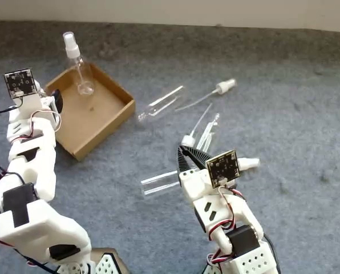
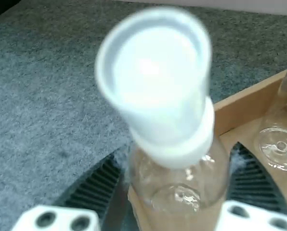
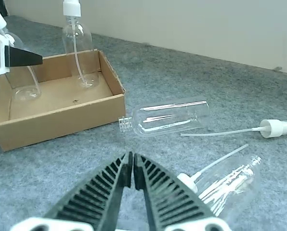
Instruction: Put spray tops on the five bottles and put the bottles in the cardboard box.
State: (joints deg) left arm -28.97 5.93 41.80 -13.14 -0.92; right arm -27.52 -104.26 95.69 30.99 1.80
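Observation:
My left gripper (image 2: 178, 179) is around a clear bottle (image 2: 182, 190) with a white spray top (image 2: 158, 82), held upright at the cardboard box's (image 1: 110, 123) left wall. The same held bottle (image 3: 24, 85) stands inside the box. A second capped bottle (image 1: 80, 67) stands in the far corner. My right gripper (image 3: 133, 172) is shut on nothing, low over the carpet. Beyond it lie an open bottle (image 3: 170, 118), a loose spray top (image 3: 278, 127) with its tube, and a second open bottle (image 3: 226, 185) with a loose spray top beside it. Another clear bottle (image 1: 160, 183) lies beside the right arm.
Grey carpet covers the whole surface. A white spray top (image 1: 250, 164) lies just right of the right arm's wrist. The box (image 3: 61, 103) sits at the left with low walls, and the left arm (image 1: 30, 154) leans over its left side.

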